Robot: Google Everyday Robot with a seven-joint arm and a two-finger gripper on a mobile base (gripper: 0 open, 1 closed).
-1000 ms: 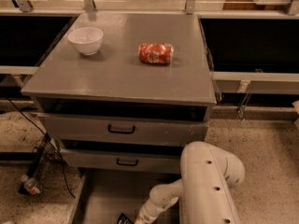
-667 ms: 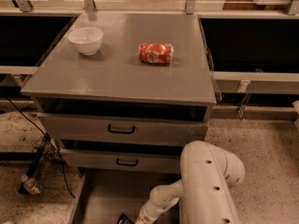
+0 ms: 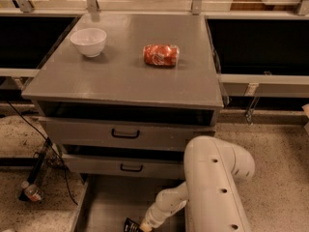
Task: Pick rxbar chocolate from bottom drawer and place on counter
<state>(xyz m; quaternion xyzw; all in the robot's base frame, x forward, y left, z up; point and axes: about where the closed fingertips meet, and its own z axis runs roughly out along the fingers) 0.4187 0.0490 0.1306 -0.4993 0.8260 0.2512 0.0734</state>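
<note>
The bench (image 3: 120, 79) is the wide grey top of the drawer cabinet, and it fills the far and middle part of the view. On its far left stands a white bowl (image 3: 89, 41), upright. To the right of the bowl, well apart from it, a red can (image 3: 161, 55) lies on its side.

Under the bench are two grey drawers with black handles, the upper drawer (image 3: 125, 133) and the middle drawer (image 3: 131, 167). Below them the bottom drawer (image 3: 108, 202) is pulled out toward the near side, and its flat grey floor is visible.

The white arm (image 3: 212, 182) comes in from the near right and bends down to the left into the bottom drawer. The gripper (image 3: 137, 224) is low inside this drawer, at the very near edge of the view, and the frame cuts part of it. Just at its left end there is a small black piece with pale marks, which looks like the rxbar chocolate (image 3: 129, 224). It is down in the bottom drawer, not on the bench. The gripper is grasping this piece.

On the speckled floor (image 3: 275, 153) at the left lie black cables (image 3: 41, 151) and a small bottle (image 3: 32, 192).
</note>
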